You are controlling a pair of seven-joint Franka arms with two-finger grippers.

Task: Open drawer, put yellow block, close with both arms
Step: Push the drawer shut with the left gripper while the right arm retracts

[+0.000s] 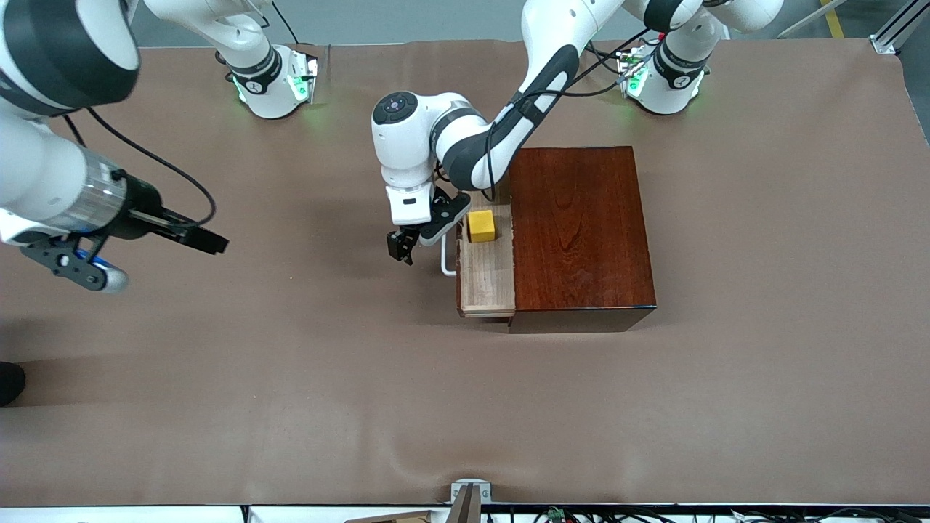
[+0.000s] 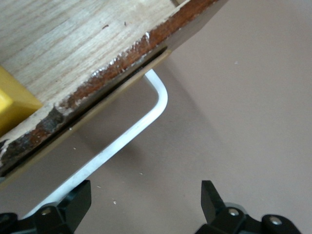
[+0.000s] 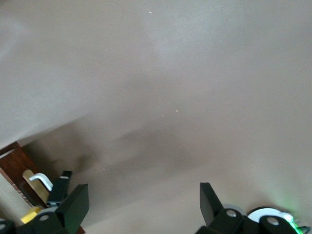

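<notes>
One drawer [image 1: 485,280] is standing partly pulled out of the dark wooden box [image 1: 577,232] on the brown tabletop [image 1: 465,407], toward the right arm's end. The yellow block [image 1: 481,226] is lying inside the drawer. The left tool [image 1: 401,247] is hanging just beside the white handle [image 1: 445,263], its fingers spread wide and holding nothing. The right tool [image 1: 211,242] is moving over bare tabletop, also wide open.
</notes>
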